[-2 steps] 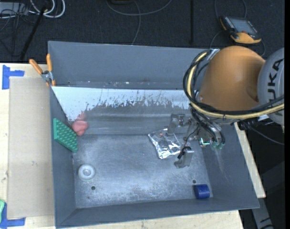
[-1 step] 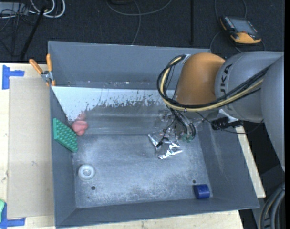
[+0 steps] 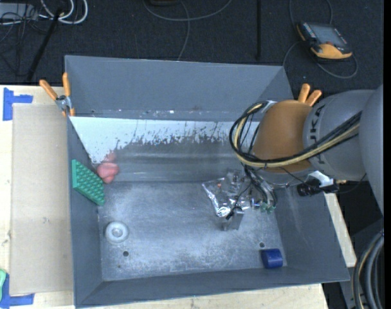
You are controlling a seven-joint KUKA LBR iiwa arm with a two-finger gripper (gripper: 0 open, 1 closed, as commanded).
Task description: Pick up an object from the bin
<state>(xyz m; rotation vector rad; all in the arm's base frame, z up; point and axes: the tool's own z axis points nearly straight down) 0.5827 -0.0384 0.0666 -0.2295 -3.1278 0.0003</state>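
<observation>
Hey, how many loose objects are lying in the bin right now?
5: green plate against the left wall, pink lump beside it, grey cap lower left, blue block lower right, clear plastic bag by the tool. The tool may hide more.

- Moderate, even light from above falls on the grey metal bin [image 3: 182, 240].
- A pale glare band streaks its sloped back wall [image 3: 157, 131].
- The dark floor [image 3: 202, 24] behind lies dim.

I see a robot lab: my arm [image 3: 350, 134] hangs over a metal bin [image 3: 176, 85], with cables [image 3: 67, 5] and a handset [image 3: 322, 40] strewn on dark carpet [image 3: 215, 37].
</observation>
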